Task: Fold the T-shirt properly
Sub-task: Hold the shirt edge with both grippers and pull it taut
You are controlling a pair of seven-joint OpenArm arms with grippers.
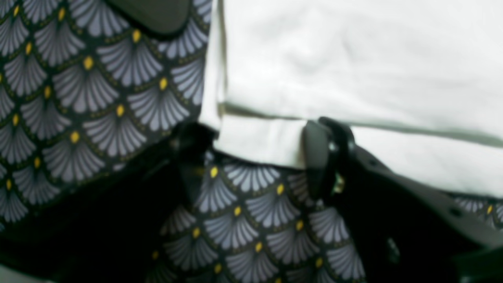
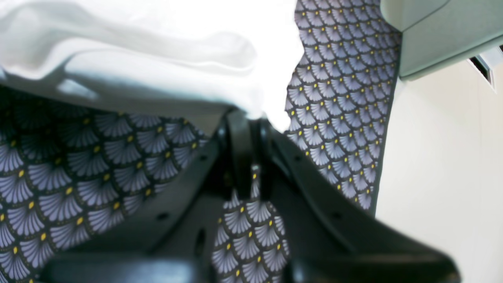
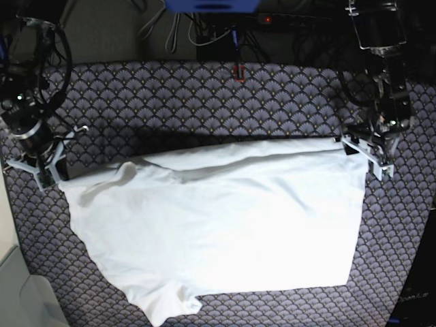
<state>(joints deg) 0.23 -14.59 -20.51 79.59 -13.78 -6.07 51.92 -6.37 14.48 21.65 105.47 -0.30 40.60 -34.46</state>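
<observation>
T-shirt point(image 3: 225, 225) spread across scallop-patterned cloth point(image 3: 204, 95) covering table, between both claws. Right claw point(image 2: 251, 118) pressed together, pinching shirt edge. Left claw point(image 1: 259, 153) spread, fingers point(image 1: 318, 157) straddling hem. Cables point(image 3: 204, 30) behind far table edge; pale floor point(image 2: 440, 165) beside right claw.

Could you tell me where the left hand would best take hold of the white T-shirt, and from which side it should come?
Probably the hemmed corner of the white T-shirt nearest the left hand. That double-layered edge lies flat on the patterned cloth and already sits between the open fingers. Come in low from outside the shirt, sliding one finger beneath the hem.
</observation>
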